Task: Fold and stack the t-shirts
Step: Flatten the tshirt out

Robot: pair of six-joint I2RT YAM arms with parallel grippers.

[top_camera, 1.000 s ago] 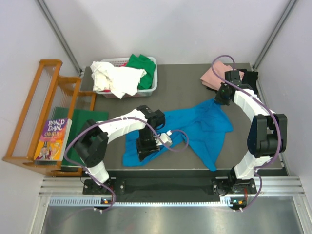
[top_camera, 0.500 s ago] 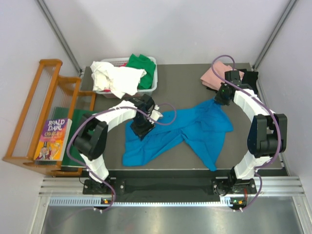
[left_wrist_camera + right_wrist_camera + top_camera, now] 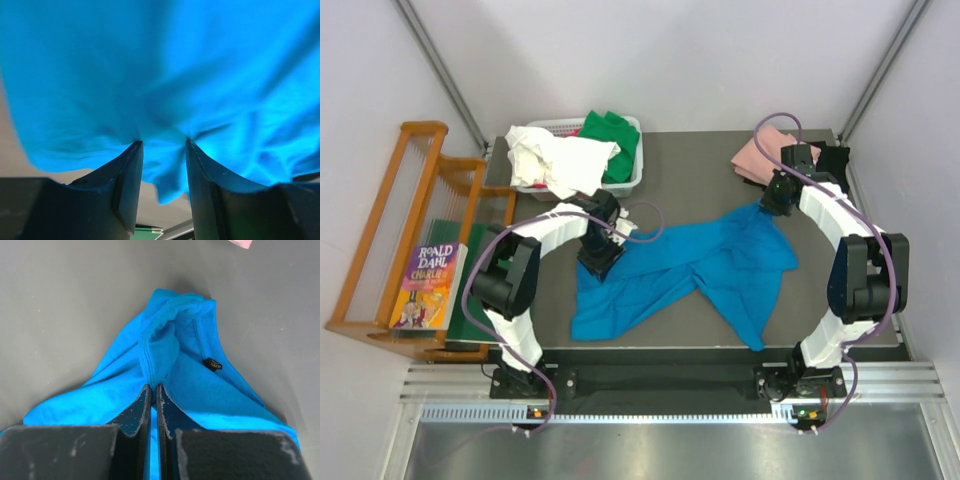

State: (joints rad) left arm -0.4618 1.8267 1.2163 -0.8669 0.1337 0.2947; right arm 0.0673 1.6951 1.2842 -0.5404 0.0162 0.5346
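Basket (image 3: 630, 178) first: we see a white plastic one with lattice walls at the far left of the table (image 3: 690, 165). It holds a crumpled white t-shirt (image 3: 555, 160) that spills over its near rim and a green t-shirt (image 3: 612, 135) heaped toward its far right corner. Off the table's left edge stands a wooden rack (image 3: 380, 230) with a paperback book (image 3: 428, 285) on it, and a flat dark green board (image 3: 475, 250) shows beside the book.

The blue t-shirt (image 3: 725, 265) lies in the middle of the table between the two arms. It is unfolded and rumpled, stretched in a rough band from near left to far right. A pink t-shirt (image 3: 755, 155) lies at the far right corner, near the blue one.

The right fingers (image 3: 147, 402) are pressed almost together on a fold of the blue t-shirt's stitched edge, at its far right tip. The left fingers (image 3: 135, 155) stand part-way apart with nothing caught between them, over the blue cloth near its far left corner, and we see the cloth pucker only at the right tips.

The blue cloth is a soft, matt knit of one bright colour, with a doubled seam along the held edge and a small black tag (image 3: 213, 364) sewn beside it. The table top is smooth, dark grey and matt. The fingers are black, hard and scuffed.
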